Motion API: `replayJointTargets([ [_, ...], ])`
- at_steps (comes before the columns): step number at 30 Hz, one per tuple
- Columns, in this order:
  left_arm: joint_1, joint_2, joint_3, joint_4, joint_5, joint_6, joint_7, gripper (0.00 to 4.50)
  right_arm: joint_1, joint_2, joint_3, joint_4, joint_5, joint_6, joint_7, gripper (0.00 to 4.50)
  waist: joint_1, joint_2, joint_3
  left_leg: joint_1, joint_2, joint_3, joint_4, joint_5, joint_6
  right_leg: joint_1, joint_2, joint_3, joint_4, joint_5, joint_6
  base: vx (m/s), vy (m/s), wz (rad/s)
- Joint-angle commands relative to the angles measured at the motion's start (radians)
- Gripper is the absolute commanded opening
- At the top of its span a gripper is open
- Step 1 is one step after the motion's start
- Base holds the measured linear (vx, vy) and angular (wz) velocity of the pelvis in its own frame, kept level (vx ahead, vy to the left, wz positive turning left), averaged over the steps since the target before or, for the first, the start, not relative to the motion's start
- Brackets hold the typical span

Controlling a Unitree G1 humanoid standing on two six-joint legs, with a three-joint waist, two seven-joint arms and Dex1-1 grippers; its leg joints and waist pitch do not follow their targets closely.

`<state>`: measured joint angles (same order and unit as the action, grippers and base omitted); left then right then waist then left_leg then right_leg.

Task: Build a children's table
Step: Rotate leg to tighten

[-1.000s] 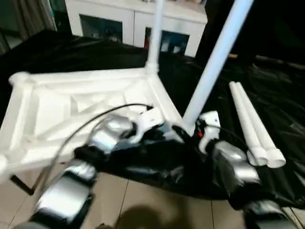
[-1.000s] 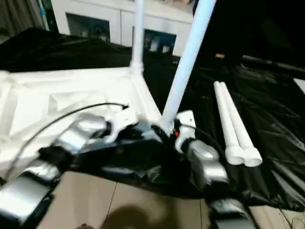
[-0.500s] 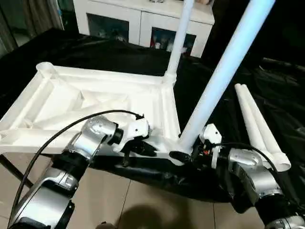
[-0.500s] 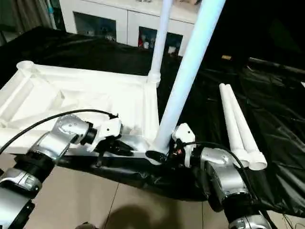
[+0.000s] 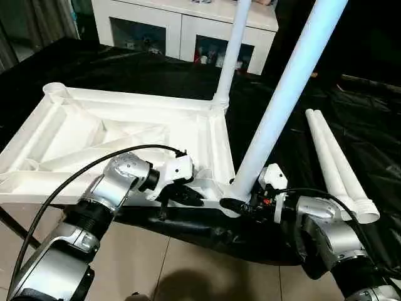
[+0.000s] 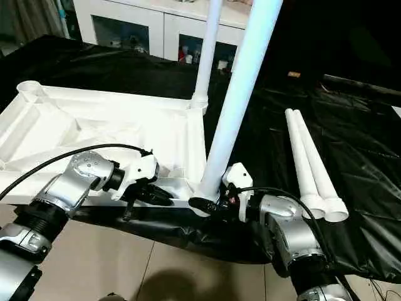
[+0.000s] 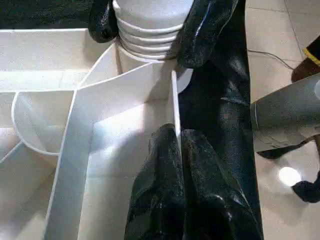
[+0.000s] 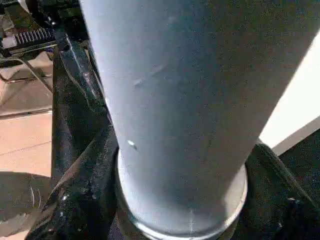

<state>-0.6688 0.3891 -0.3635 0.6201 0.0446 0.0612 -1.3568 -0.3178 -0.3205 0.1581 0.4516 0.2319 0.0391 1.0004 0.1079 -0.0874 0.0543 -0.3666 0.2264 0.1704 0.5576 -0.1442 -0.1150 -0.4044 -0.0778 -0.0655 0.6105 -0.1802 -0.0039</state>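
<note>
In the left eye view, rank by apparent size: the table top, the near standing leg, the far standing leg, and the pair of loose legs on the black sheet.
1. Table top.
2. Near standing leg, though closeness to the camera enlarges it.
3. Far standing leg and the loose legs: not ranked; the far one runs out of frame.

black sheet [image 5: 351, 125] under inverted tabletop [image 5: 125, 125], two loose legs [image 5: 338, 163]

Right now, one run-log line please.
left hand: shut on tabletop rim | right hand: around near leg base | loose legs: two
</note>
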Motion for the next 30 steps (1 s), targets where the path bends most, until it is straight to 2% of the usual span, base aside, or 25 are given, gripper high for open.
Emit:
replayJointTargets([
  [1, 0.018, -0.002, -0.028, -0.032, -0.017, 0.006, -0.073, 0.0, 0.0, 0.008, -0.048, 0.039, -0.012, 0.011, -0.09, 2.69, 0.002, 0.009, -0.064, 0.009, 0.007, 0.008, -0.058, -0.277, 0.028, 0.047, -0.055, 0.039, -0.073, -0.233, -0.184, 0.0, 0.0, 0.0],
  [3, 0.021, -0.013, -0.019, -0.026, -0.018, 0.009, -0.048, 0.0, -0.012, 0.036, -0.075, 0.09, -0.028, -0.008, -0.188, 2.69, -0.004, 0.009, -0.063, 0.007, 0.006, 0.007, -0.06, -0.282, 0.02, 0.046, -0.056, 0.038, -0.074, -0.244, -0.183, 0.0, 0.0, 0.0],
  [4, 0.018, -0.025, -0.013, -0.014, -0.011, 0.011, -0.013, 0.0, -0.021, 0.053, -0.091, 0.12, -0.037, -0.016, -0.25, 2.69, -0.01, 0.012, -0.062, 0.006, 0.005, 0.005, -0.062, -0.297, 0.009, 0.047, -0.056, 0.037, -0.076, -0.272, -0.176, 0.0, 0.0, 0.0],
  [5, 0.011, -0.04, -0.006, 0.005, 0.002, 0.011, 0.034, 0.0, -0.033, 0.07, -0.106, 0.15, -0.048, -0.027, -0.316, 2.69, -0.012, 0.012, -0.062, 0.008, 0.006, 0.005, -0.062, -0.305, 0.003, 0.043, -0.057, 0.037, -0.077, -0.284, -0.173, 0.0, 0.0, 0.0],
  [6, -0.01, -0.072, 0.005, 0.053, 0.027, 0.025, 0.131, 0.0, -0.057, 0.106, -0.136, 0.199, -0.053, -0.026, -0.429, 2.69, -0.021, 0.012, -0.06, 0.013, 0.005, 0.003, -0.062, -0.338, -0.012, 0.039, -0.056, 0.036, -0.082, -0.339, -0.168, 0.0, 0.0, 0.0],
  [8, -0.018, -0.085, 0.008, 0.071, 0.035, 0.03, 0.164, 0.0, -0.066, 0.119, -0.146, 0.215, -0.051, -0.021, -0.466, 2.68, -0.022, 0.013, -0.059, 0.015, 0.004, 0.003, -0.061, -0.354, -0.018, 0.037, -0.056, 0.037, -0.086, -0.368, -0.16, 0.0, 0.0, 0.0],
  [10, -0.05, -0.135, 0.027, 0.119, 0.044, 0.045, 0.271, 0.0, -0.117, 0.165, -0.179, 0.283, -0.051, 0.001, -0.621, 2.68, -0.023, 0.012, -0.057, 0.017, 0.002, 0.001, -0.06, -0.385, -0.019, 0.033, -0.058, 0.035, -0.094, -0.43, -0.14, 0.0, 0.0, 0.0],
  [12, -0.071, -0.162, 0.037, 0.146, 0.05, 0.053, 0.337, 0.0, -0.145, 0.188, -0.191, 0.316, -0.054, 0.001, -0.695, 2.68, -0.025, 0.013, -0.058, 0.019, 0.002, 0.0, -0.059, -0.394, -0.023, 0.029, -0.057, 0.036, -0.095, -0.444, -0.132, 0.0, 0.0, 0.0],
  [13, -0.103, -0.2, 0.05, 0.189, 0.061, 0.076, 0.427, 0.0, -0.192, 0.222, -0.21, 0.37, -0.052, -0.012, -0.8, 2.68, -0.026, 0.014, -0.06, 0.02, 0.001, 0.001, -0.058, -0.396, -0.026, 0.027, -0.057, 0.036, -0.094, -0.44, -0.13, 0.0, 0.0, 0.0],
  [15, -0.147, -0.251, 0.084, 0.257, 0.066, 0.103, 0.552, 0.0, -0.254, 0.263, -0.227, 0.434, -0.038, -0.052, -0.861, 2.68, -0.027, 0.014, -0.061, 0.022, 0.0, 0.001, -0.056, -0.4, -0.031, 0.025, -0.056, 0.035, -0.094, -0.435, -0.128, 0.0, 0.0, 0.0],
  [17, -0.162, -0.265, 0.088, 0.285, 0.074, 0.105, 0.583, 0.0, -0.273, 0.273, -0.217, 0.447, -0.045, -0.073, -0.854, 2.68, -0.02, 0.014, -0.063, 0.022, -0.001, 0.003, -0.054, -0.389, -0.02, 0.027, -0.054, 0.035, -0.095, -0.397, -0.129, 0.0, 0.0, 0.0],
  [19, -0.168, -0.269, 0.085, 0.295, 0.083, 0.099, 0.594, 0.0, -0.278, 0.277, -0.209, 0.447, -0.047, -0.081, -0.836, 2.68, -0.016, 0.013, -0.066, 0.01, -0.001, 0.004, -0.056, -0.336, -0.002, 0.037, -0.052, 0.037, -0.085, -0.298, -0.144, 0.0, 0.0, 0.0],
  [20, -0.171, -0.27, 0.08, 0.3, 0.089, 0.092, 0.59, 0.0, -0.275, 0.283, -0.206, 0.434, -0.033, -0.085, -0.771, 2.68, -0.015, 0.014, -0.068, 0.01, -0.002, 0.005, -0.054, -0.325, 0.004, 0.04, -0.051, 0.038, -0.082, -0.272, -0.149, 0.0, 0.0, 0.0],
  [21, -0.172, -0.271, 0.078, 0.302, 0.09, 0.09, 0.584, 0.0, -0.272, 0.286, -0.207, 0.429, -0.024, -0.086, -0.744, 3.03, -0.013, 0.013, -0.069, 0.009, 0.0, 0.007, -0.053, -0.298, 0.014, 0.043, -0.051, 0.038, -0.077, -0.224, -0.161, 0.0, 0.0, 0.0],
  [22, -0.171, -0.269, 0.072, 0.301, 0.093, 0.085, 0.569, 0.0, -0.266, 0.287, -0.212, 0.417, -0.012, -0.091, -0.715, 3.24, -0.01, 0.02, -0.069, 0.008, -0.001, 0.008, -0.052, -0.287, 0.022, 0.045, -0.052, 0.039, -0.076, -0.197, -0.172, 0.0, 0.0, 0.0],
  [26, -0.166, -0.253, 0.054, 0.295, 0.095, 0.074, 0.515, 0.0, -0.247, 0.265, -0.208, 0.391, -0.014, -0.114, -0.672, 3.59, -0.009, 0.019, -0.071, 0.004, -0.001, 0.008, -0.052, -0.257, 0.032, 0.051, -0.052, 0.037, -0.071, -0.164, -0.188, 0.0, 0.0, 0.0],
  [27, -0.158, -0.238, 0.042, 0.284, 0.093, 0.05, 0.465, 0.0, -0.233, 0.239, -0.189, 0.369, -0.024, -0.116, -0.627, 3.7, -0.008, 0.018, -0.069, 0.005, -0.002, 0.007, -0.053, -0.26, 0.031, 0.052, -0.051, 0.035, -0.074, -0.181, -0.186, 0.0, 0.0, 0.0],
  [29, -0.154, -0.232, 0.036, 0.279, 0.092, 0.043, 0.449, 0.0, -0.229, 0.231, -0.182, 0.364, -0.027, -0.117, -0.612, 3.86, -0.009, 0.018, -0.068, 0.005, -0.001, 0.008, -0.054, -0.27, 0.031, 0.052, -0.052, 0.037, -0.076, -0.198, -0.185, 0.0, 0.0, 0.0],
  [30, -0.139, -0.209, 0.017, 0.251, 0.09, 0.036, 0.385, 0.0, -0.201, 0.194, -0.157, 0.319, -0.026, -0.112, -0.536, 3.86, -0.008, 0.019, -0.069, 0.006, -0.001, 0.007, -0.054, -0.273, 0.032, 0.052, -0.052, 0.036, -0.077, -0.205, -0.186, 0.0, 0.0, 0.0],
])
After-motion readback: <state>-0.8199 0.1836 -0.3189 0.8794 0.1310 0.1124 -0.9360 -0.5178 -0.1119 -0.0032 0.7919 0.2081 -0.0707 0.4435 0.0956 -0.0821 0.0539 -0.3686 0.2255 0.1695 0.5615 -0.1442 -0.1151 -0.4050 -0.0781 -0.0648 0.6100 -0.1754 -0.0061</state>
